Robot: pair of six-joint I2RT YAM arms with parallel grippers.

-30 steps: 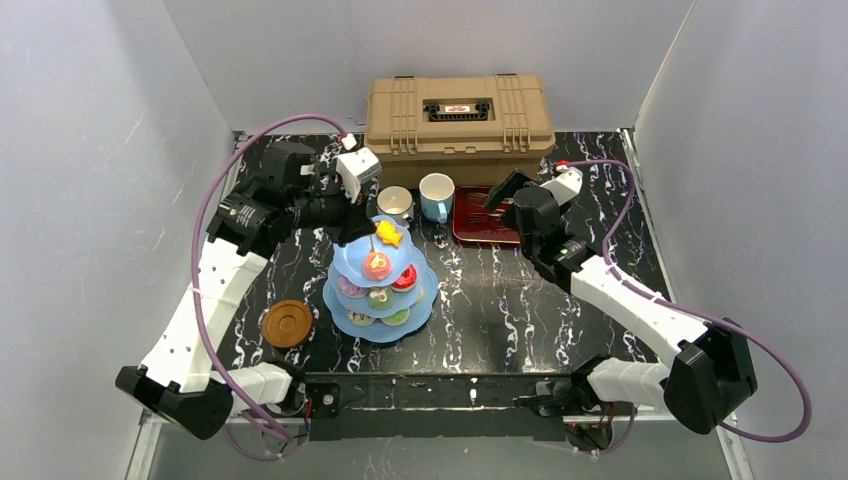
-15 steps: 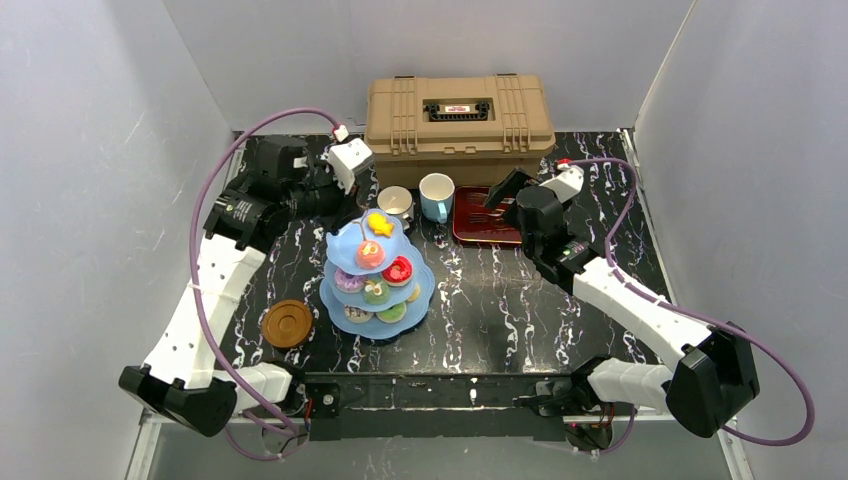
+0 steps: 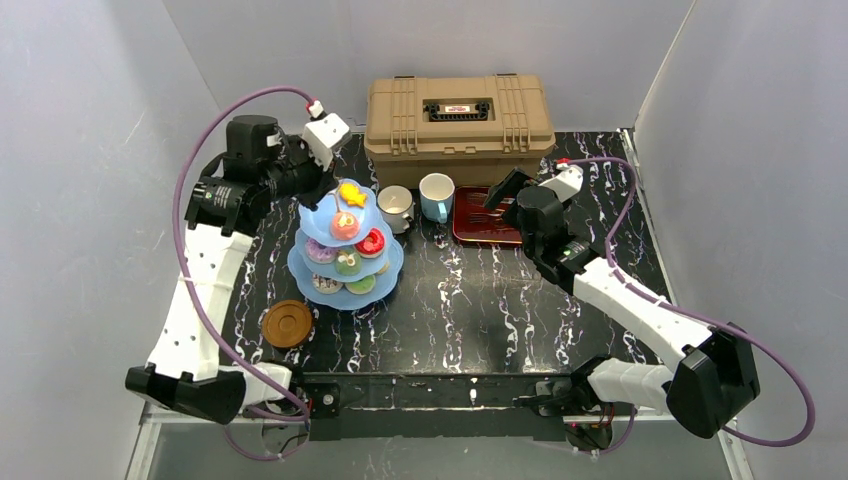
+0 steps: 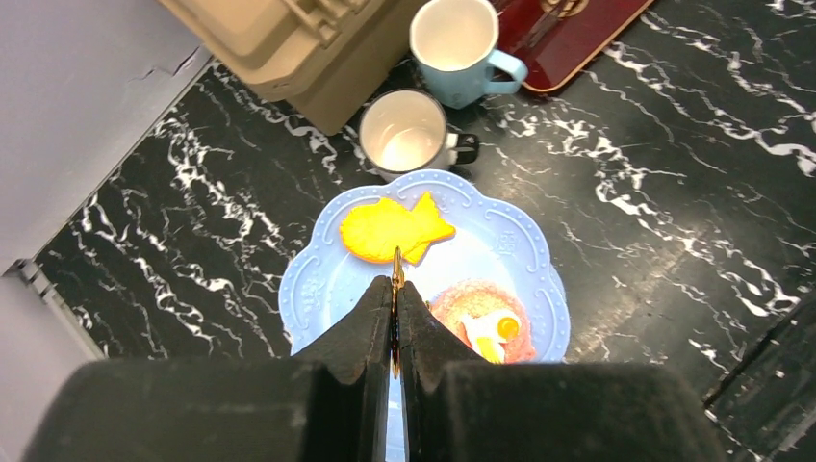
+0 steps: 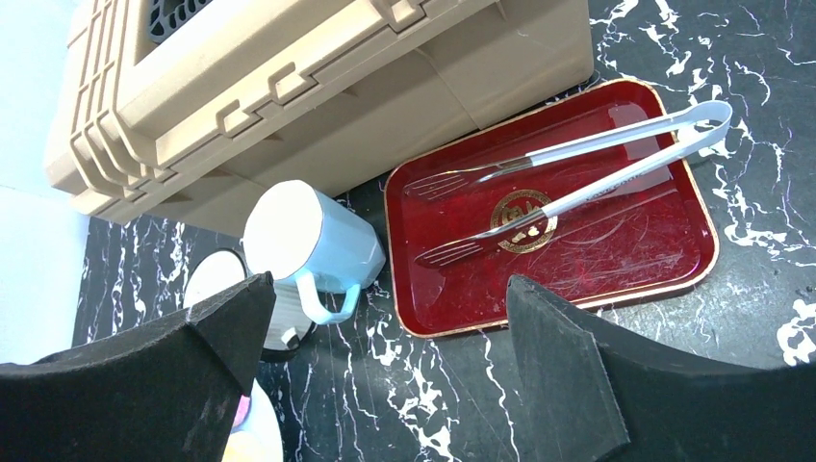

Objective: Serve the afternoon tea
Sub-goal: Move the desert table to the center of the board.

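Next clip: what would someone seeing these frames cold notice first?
The light-blue three-tier stand, loaded with bright toy cakes, hangs left of centre just above the black marble table, and the left fingers are shut on the thin gold rod rising from its top tier. At the back stands a big tan toolbox. In front of it, a red tray holding tongs lies right of a white mug and a blue mug.

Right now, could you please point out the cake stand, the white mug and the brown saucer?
cake stand (image 4: 322, 279): left wrist view, bare left part of its top tier.
white mug (image 3: 396, 203): top external view, inside its open top.
brown saucer (image 3: 288, 324): top external view, its middle.
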